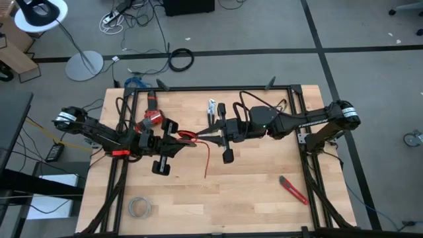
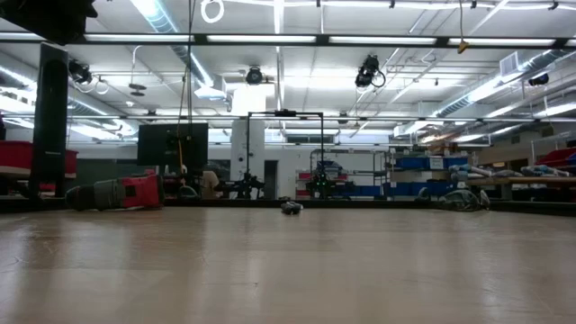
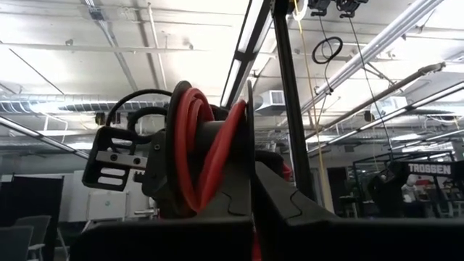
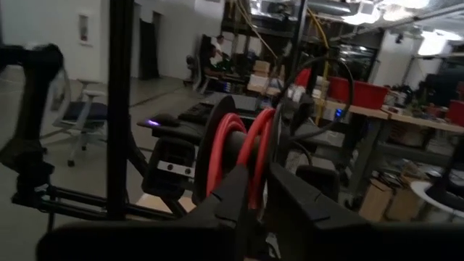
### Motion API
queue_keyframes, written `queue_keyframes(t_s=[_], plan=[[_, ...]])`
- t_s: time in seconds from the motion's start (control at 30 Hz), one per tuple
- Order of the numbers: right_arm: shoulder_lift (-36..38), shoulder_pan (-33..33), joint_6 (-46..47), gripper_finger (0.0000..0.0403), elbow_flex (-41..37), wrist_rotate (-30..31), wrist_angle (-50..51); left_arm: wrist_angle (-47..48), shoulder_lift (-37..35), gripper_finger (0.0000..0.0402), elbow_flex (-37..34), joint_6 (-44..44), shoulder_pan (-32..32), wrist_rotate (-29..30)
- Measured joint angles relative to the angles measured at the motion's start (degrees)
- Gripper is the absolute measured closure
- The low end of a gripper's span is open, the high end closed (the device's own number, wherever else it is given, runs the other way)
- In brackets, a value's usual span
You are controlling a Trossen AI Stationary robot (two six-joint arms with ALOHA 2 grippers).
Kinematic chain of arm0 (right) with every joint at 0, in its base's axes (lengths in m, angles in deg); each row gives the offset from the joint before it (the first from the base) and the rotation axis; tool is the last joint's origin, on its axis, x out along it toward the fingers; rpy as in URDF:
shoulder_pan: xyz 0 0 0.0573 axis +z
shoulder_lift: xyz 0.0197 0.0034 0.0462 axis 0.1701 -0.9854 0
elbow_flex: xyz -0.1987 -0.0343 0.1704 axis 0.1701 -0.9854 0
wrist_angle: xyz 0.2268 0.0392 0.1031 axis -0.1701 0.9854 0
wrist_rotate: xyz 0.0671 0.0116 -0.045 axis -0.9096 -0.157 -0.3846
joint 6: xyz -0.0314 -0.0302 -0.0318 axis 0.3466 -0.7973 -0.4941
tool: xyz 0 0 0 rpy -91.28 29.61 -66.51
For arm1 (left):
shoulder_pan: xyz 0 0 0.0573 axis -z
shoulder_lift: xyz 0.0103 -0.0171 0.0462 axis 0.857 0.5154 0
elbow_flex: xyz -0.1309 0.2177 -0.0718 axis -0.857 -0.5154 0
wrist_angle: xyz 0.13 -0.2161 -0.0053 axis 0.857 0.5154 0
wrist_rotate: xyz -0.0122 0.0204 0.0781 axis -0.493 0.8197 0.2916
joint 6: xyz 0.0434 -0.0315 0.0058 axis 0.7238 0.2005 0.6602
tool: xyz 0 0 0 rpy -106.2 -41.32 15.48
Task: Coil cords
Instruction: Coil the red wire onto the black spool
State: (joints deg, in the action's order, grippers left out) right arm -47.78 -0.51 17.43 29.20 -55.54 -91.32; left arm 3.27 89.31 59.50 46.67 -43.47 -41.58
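Between the two hands, mid-bench: red wire wound in loops, loose tail dangling toward the near edge. Left hand clamped tight on the coil. Right hand just beside it, facing it; grip nearly shut.
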Motion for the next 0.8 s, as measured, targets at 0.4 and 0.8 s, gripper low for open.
queue_keyframes(t_s=[0.4, 0.8], plan=[[0.0, -0.1, 0.0, 0.0332, 0.0, 2.4, 0.2, 0.7, 0.0, 0.0401, 0.0, 1.3, 0.3, -1.8], [0.0, -0.5, 0.1, 0.0372, 0.0, 2.1, 0.1, 1.0, 0.0, 0.0401, 0.0, 1.2, 0.3, -1.9]])
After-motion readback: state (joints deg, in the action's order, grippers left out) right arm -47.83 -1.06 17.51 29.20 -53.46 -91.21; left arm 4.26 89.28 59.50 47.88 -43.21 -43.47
